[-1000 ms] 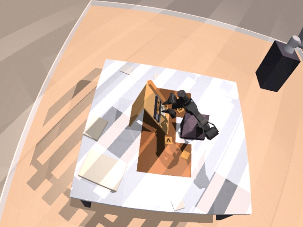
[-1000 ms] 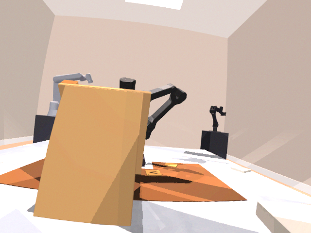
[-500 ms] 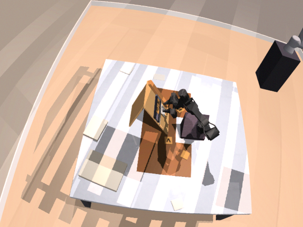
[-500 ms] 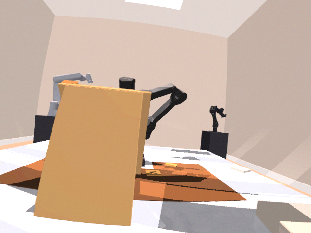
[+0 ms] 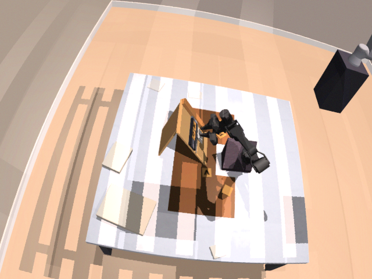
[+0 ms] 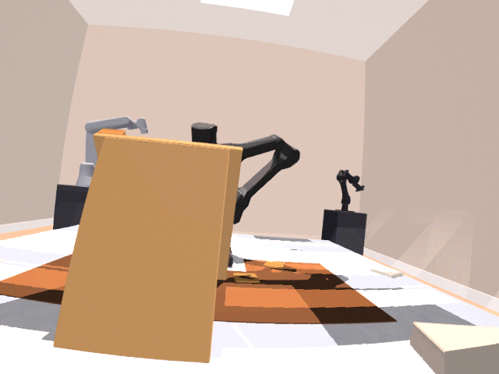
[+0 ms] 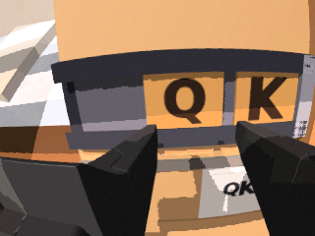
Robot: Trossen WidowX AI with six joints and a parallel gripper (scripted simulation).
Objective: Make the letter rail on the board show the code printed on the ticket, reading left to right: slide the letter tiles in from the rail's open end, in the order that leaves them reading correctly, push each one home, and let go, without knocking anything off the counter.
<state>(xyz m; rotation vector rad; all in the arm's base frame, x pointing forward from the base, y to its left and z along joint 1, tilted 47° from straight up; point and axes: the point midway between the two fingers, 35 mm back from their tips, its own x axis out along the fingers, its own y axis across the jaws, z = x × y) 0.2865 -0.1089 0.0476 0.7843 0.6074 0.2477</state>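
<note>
The tilted board (image 5: 183, 120) (image 6: 149, 241) (image 7: 182, 25) carries the dark rail (image 7: 148, 64). In the wrist view a Q tile (image 7: 169, 115) sits mid-rail and a K tile (image 7: 243, 93) sits right of it, with a narrow gap between them. The rail is bare left of Q. The ticket (image 7: 212, 206) below reads "QK", its right part hidden by a finger. My gripper (image 5: 201, 132) (image 7: 197, 131) is open in front of the rail's lower edge, fingertips overlapping Q's left part and K's left edge, holding nothing. A tile (image 5: 206, 172) (image 6: 246, 277) marked like A or an inverted V lies beyond the board.
Another tile (image 5: 226, 190) (image 6: 274, 264) lies on the orange mat (image 5: 183, 204) (image 6: 257, 295); one more (image 5: 221, 135) lies beneath the arm. The dark arm base (image 5: 235, 156) stands beside the mat. Pale flat slabs (image 5: 117, 157) (image 5: 117, 207) lie on the counter.
</note>
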